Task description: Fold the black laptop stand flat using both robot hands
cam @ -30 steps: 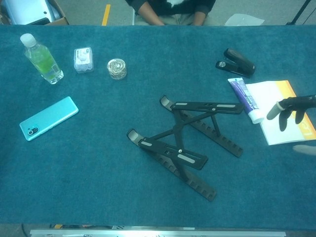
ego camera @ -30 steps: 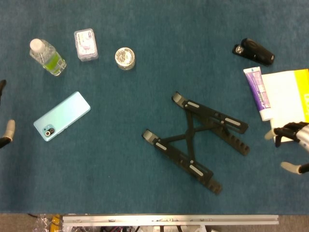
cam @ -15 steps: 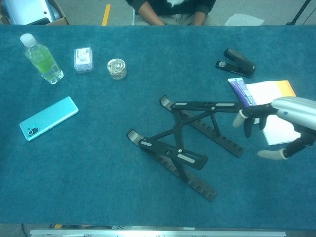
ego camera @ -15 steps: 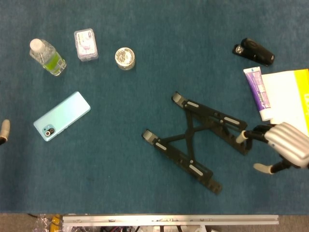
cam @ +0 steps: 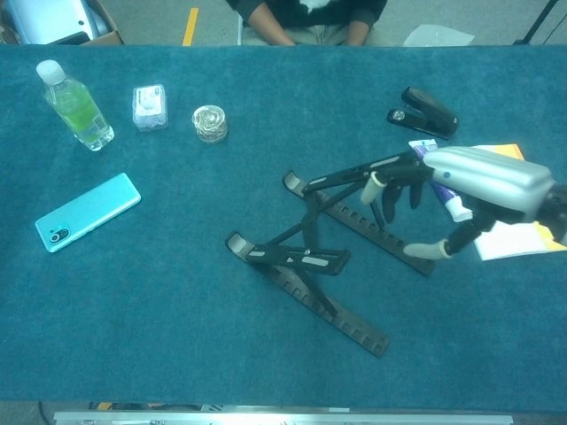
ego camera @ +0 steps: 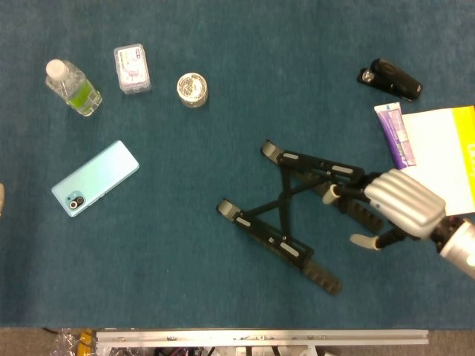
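Note:
The black laptop stand [ego camera: 280,204] lies half-open in the middle of the blue table, two toothed rails joined by crossing links. In the chest view the stand [cam: 297,258] has its far upper arm tilted up off the rail. My right hand [ego camera: 401,202] is at the stand's right end. In the chest view the right hand [cam: 487,177] curls its fingers [cam: 390,190] over the raised arm's tip, with its thumb at the end of the far toothed rail. Only a pale sliver of my left hand [ego camera: 1,199] shows at the left edge.
A green-liquid bottle [ego camera: 72,87], small clear box [ego camera: 132,68] and round tin [ego camera: 192,88] stand at the back left. A turquoise phone [ego camera: 95,178] lies at the left. At the right are a stapler [ego camera: 391,79], a purple tube [ego camera: 394,137] and a white-yellow booklet [ego camera: 445,148].
My right hand moved left from the booklet onto the stand's right end; the stand's far upper arm rose and the stand shifted slightly. My left hand withdrew almost out of view.

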### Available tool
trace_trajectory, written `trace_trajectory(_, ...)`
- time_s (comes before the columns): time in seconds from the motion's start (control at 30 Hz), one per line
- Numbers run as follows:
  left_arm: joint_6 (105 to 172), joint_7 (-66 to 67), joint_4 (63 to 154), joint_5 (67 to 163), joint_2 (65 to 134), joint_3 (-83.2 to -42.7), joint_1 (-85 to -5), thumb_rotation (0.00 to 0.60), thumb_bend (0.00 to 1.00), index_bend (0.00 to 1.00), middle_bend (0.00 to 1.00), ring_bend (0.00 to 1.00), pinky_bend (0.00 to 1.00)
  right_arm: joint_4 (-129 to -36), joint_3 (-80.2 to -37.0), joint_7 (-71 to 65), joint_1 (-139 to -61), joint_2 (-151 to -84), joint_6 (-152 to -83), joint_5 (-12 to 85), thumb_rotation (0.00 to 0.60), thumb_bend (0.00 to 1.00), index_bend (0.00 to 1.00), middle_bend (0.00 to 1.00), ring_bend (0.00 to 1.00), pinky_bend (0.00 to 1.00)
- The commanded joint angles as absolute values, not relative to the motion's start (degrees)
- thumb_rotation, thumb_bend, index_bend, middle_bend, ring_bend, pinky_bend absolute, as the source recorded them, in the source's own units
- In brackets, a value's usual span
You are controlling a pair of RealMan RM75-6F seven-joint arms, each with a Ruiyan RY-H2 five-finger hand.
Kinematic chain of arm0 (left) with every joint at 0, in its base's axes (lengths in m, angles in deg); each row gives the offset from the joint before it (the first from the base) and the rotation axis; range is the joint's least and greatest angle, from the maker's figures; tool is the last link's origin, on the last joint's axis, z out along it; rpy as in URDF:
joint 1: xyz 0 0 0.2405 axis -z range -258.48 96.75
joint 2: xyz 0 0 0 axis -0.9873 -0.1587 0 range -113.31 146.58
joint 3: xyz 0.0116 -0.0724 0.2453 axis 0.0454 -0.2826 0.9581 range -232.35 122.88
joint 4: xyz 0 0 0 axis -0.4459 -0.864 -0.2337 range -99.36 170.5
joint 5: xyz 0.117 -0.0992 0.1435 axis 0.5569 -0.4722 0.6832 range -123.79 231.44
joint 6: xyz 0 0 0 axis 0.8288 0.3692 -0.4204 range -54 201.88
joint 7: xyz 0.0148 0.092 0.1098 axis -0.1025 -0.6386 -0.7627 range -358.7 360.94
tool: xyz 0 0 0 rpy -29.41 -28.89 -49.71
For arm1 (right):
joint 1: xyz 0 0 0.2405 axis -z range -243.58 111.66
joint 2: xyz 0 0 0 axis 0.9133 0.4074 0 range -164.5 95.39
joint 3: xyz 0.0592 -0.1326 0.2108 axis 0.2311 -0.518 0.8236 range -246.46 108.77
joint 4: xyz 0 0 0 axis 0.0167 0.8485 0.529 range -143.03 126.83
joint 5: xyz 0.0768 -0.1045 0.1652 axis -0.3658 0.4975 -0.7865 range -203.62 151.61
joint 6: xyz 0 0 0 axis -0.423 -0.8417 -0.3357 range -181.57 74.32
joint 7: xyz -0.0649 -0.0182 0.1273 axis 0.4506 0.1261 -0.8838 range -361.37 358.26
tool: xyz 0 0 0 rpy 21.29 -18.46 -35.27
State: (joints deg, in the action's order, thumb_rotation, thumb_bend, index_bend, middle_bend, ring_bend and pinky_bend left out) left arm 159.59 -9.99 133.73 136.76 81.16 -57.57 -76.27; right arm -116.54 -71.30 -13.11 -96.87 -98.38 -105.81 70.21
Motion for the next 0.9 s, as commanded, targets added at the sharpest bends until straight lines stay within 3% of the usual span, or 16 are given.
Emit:
trace_trajectory(0.03, 159.51, -9.63, 133.37, 136.7, 81.17, -57.53, -76.33, 0.6, 0.39, 0.02, 0.02, 0.0, 0.0, -117.32, -69.64, -11.4, -98.34, -99.7, -104.36, 67.77, 0.6, 0.19, 0.31, 0.48, 0.34, 0.42)
trace_trajectory(0.9, 159.8, -7.54, 131.59, 136.28, 80.94, -57.54, -77.0, 0.6, 0.39, 0.02, 0.02, 0.0, 0.0, -113.67, -60.77, -0.3, -107.44, -111.19, -98.83, 48.22, 0.6, 0.19, 0.31, 0.47, 0.35, 0.42)
